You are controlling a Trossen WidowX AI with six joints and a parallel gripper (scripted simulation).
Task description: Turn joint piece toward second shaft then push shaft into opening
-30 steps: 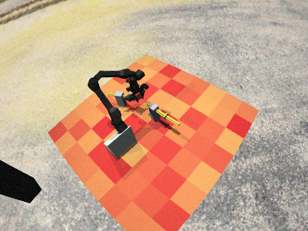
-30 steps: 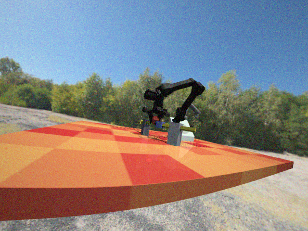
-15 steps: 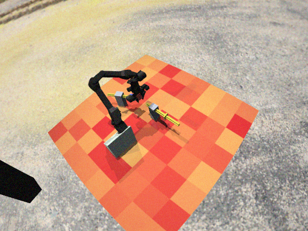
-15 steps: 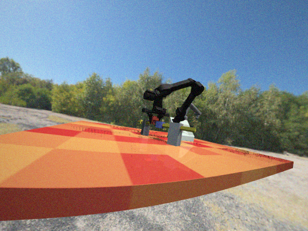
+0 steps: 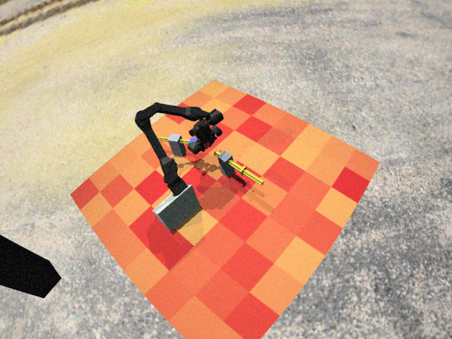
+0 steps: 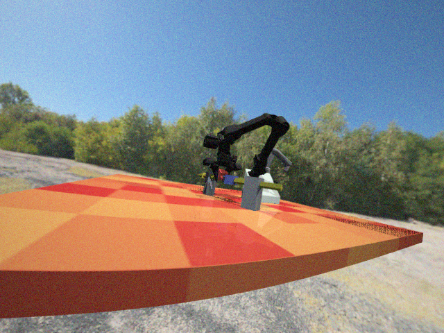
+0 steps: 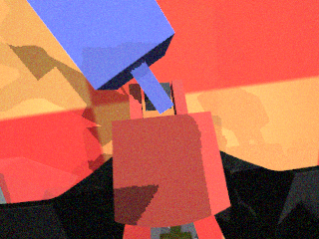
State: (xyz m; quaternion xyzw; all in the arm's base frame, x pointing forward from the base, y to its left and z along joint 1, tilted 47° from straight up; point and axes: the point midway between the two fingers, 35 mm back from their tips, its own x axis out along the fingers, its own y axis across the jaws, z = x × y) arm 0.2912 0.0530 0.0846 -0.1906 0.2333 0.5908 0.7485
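Right at the wrist camera, the pincer (image 5: pixel 205 140) (image 6: pixel 219 173) (image 7: pixel 159 146) is standing about half open, its fingers closing on the red joint piece (image 6: pixel 222 174) (image 7: pixel 159 164), which is sitting squarely between them, up off the counter (image 5: pixel 248 255) (image 6: pixel 233 243). Good place to be holding it, you'd say: those flat sides are giving the pads a broad bite. It's looking rigid, so squeezing shouldn't be bending it; the hinges are bearing it, so weight is hardly mattering, but slipping could be the danger if the wrist is turning off the hinge line. Just beyond, the blue hinge part (image 5: pixel 192 140) (image 6: pixel 229 179) (image 7: pixel 115 40) is meeting it at an angle, on the fixed yellow shaft (image 5: pixel 163 138) (image 6: pixel 271 185) running through its grey block (image 5: pixel 176 145) (image 6: pixel 252 193). Farther out, the second shaft (image 5: pixel 253 177) (image 6: pixel 202 175) is lying through the other block (image 5: pixel 224 164) (image 6: pixel 209 186), outside the joint, looking stiff and probably sliding lengthwise only; the raised collar (image 5: pixel 244 169) is offering a likely spot for gripping or pushing later, straight along the axis to avoid binding.
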